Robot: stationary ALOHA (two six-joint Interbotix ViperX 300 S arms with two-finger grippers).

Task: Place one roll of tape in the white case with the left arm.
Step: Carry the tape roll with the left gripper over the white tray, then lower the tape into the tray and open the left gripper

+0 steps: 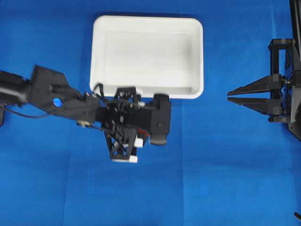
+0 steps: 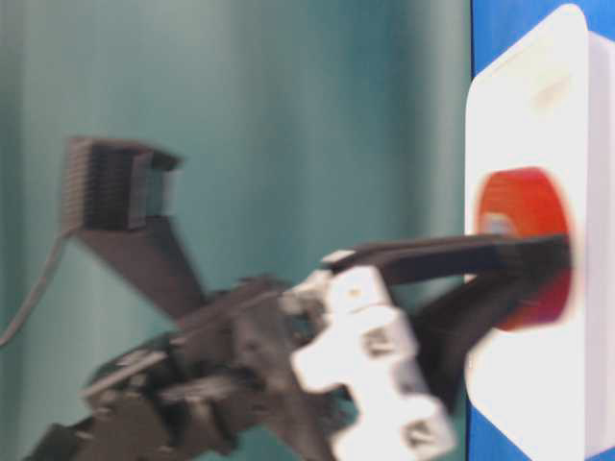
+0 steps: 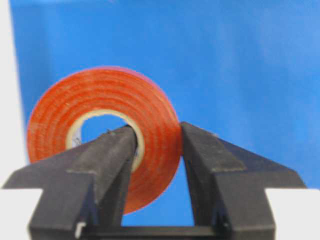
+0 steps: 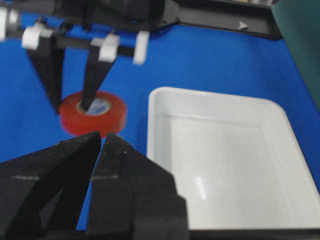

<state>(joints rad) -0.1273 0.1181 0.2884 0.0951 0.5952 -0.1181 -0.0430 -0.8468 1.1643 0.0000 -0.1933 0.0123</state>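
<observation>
While the left gripper [image 3: 157, 137] pinches the roll of tape [image 3: 102, 132] through its wall beside the white case [image 1: 148, 54], the right gripper [image 1: 235, 96] rests, fingers pressed nearly together.

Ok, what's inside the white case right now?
Nothing shows inside the white case; its floor is bare. The roll of tape is outside it, gripped by the left pincer. The arm covers the near rim.
</observation>
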